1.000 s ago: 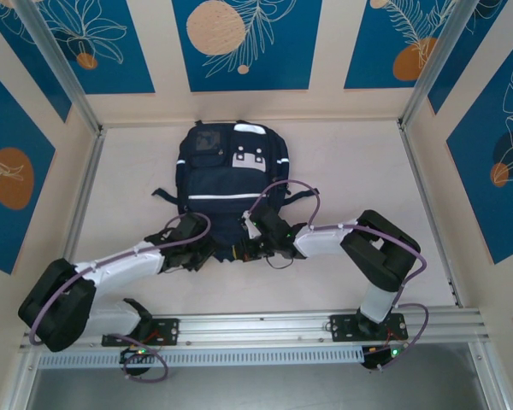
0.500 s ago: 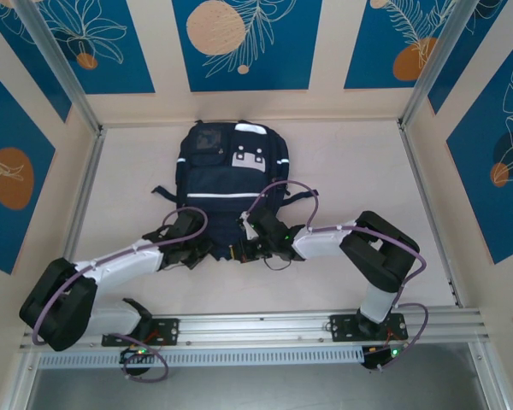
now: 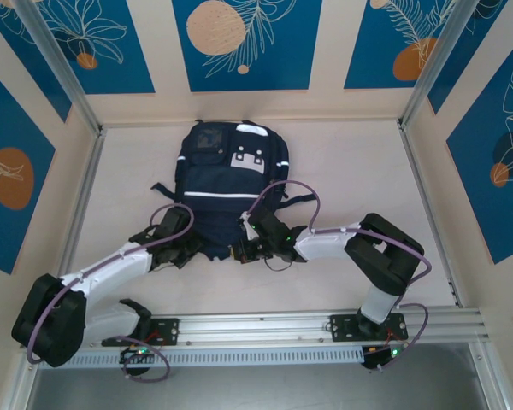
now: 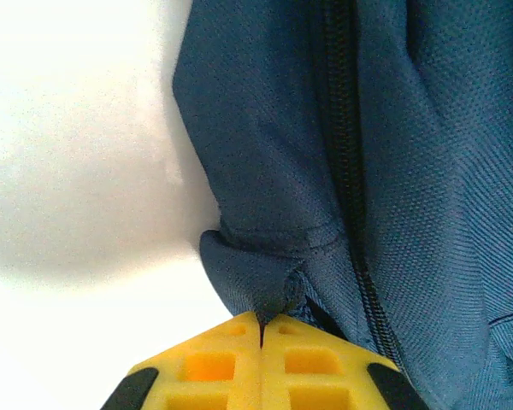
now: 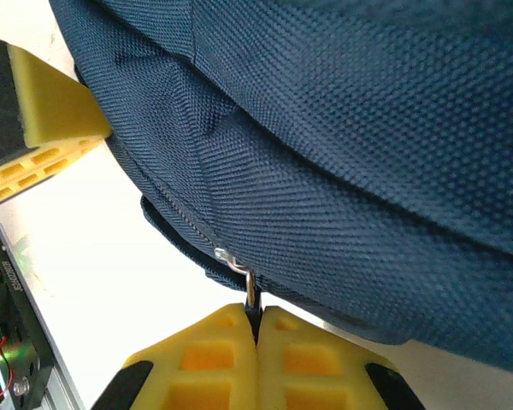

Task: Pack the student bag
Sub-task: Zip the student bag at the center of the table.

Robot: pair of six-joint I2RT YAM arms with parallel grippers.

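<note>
The student bag [image 3: 231, 175], dark navy with white stripes and patches, lies flat at the middle of the table, its near edge toward the arms. My left gripper [image 3: 188, 248] is at that edge's left corner. In the left wrist view it [image 4: 261, 318] is shut on a pinched fold of the bag's fabric [image 4: 265, 282] beside the zipper [image 4: 346, 171]. My right gripper [image 3: 239, 250] is at the near edge's middle. Seen from the right wrist, it [image 5: 255, 309] is shut on the metal zipper pull [image 5: 250, 290]. The left gripper's yellow finger [image 5: 43, 128] appears there at the upper left.
A metal rail [image 3: 265, 325] with both arm bases runs along the near edge. Frame posts [image 3: 85, 184] and patterned walls bound the pale table [image 3: 359, 171] on three sides. A strap [image 3: 161, 191] sticks out from the bag's left side.
My left gripper has shut on the bag's corner fabric and shifted a little left and away, the arm stretching out. The right gripper has stayed shut on the zipper pull.
</note>
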